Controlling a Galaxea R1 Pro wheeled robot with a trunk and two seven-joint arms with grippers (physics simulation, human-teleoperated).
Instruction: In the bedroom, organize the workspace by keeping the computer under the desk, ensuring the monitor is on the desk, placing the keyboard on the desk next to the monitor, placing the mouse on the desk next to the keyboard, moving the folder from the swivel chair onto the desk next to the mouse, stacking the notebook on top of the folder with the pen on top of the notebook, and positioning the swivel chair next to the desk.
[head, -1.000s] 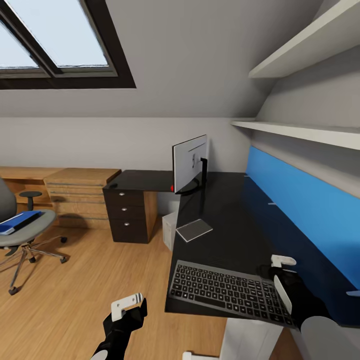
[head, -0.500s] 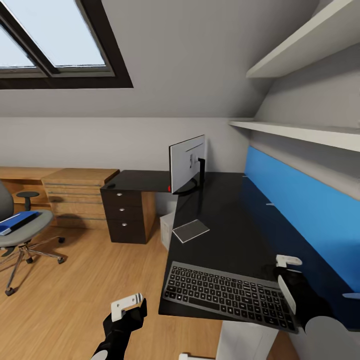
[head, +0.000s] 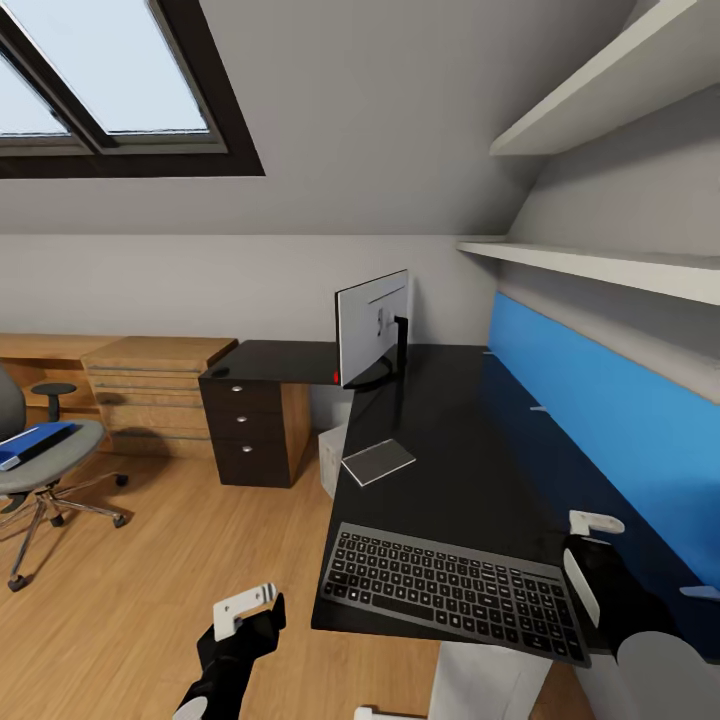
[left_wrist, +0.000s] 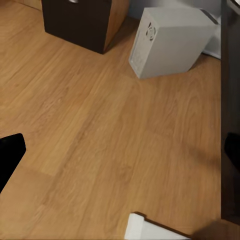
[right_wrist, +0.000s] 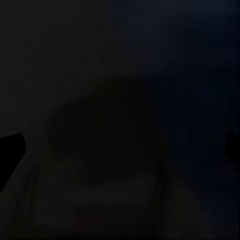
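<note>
The black-topped desk (head: 455, 440) runs along the right wall. On it the monitor (head: 372, 328) stands at the far corner, its silver back towards me. The dark keyboard (head: 450, 588) lies at the desk's near edge. A thin grey notebook (head: 378, 461) lies flat between them. A small black mouse (head: 219, 372) sits on the far left wing. The pale computer (head: 333, 458) (left_wrist: 170, 40) stands on the floor under the desk. At far left the swivel chair (head: 45, 478) carries the blue folder (head: 32, 444). My right gripper (head: 588, 555) is open just right of the keyboard, over the desk top (right_wrist: 120, 100). My left gripper (head: 248, 612) is open above the floor.
A dark drawer unit (head: 250, 430) (left_wrist: 80, 20) stands under the desk's left wing, with light oak drawers (head: 150, 390) beyond it. White shelves (head: 600, 262) hang above the blue back panel (head: 600, 410). The desk's white leg (head: 485, 685) is close in front of me. Wood floor (left_wrist: 100, 135) lies open at left.
The view has shifted slightly, so the camera moved. My right gripper has drawn a little to the right, away from the keyboard's end. My left gripper has moved slightly left.
</note>
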